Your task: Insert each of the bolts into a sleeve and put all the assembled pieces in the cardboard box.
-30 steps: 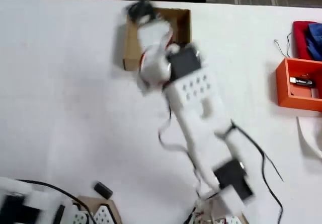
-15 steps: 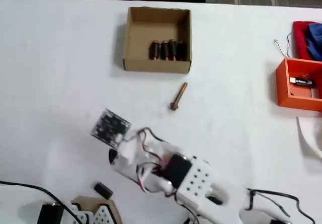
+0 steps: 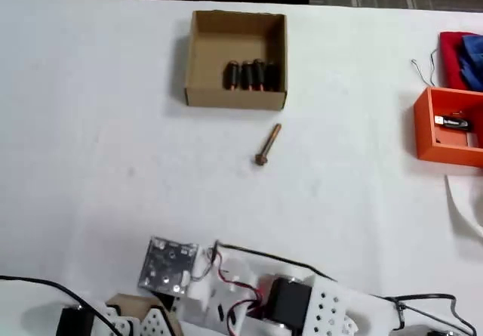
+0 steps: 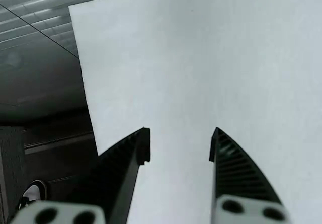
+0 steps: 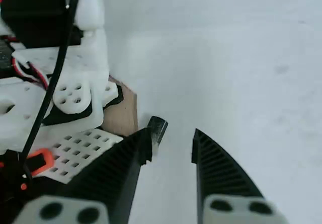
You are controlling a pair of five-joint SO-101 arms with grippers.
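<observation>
The cardboard box (image 3: 202,57) stands at the far middle of the table with several dark assembled pieces (image 3: 253,75) lying in a row inside. A brass bolt (image 3: 267,144) lies loose on the table in front of the box. My right arm (image 3: 287,302) stretches along the near edge toward the left. Its gripper (image 5: 171,141) is open and low over the table, with a black sleeve (image 5: 158,127) lying just past one fingertip, outside the jaws. My left gripper (image 4: 179,141) is open over bare white table, holding nothing.
The left arm's white base (image 5: 65,98) and its wooden plate (image 5: 123,114) sit right beside the sleeve. An orange tray (image 3: 434,143) and a red and blue object (image 3: 459,55) are at the right edge. Cables (image 3: 423,300) trail near the front.
The right arm swung from over the box back to the near left of the table, uncovering the box and the bolt. It now covers the sleeve in the high view.
</observation>
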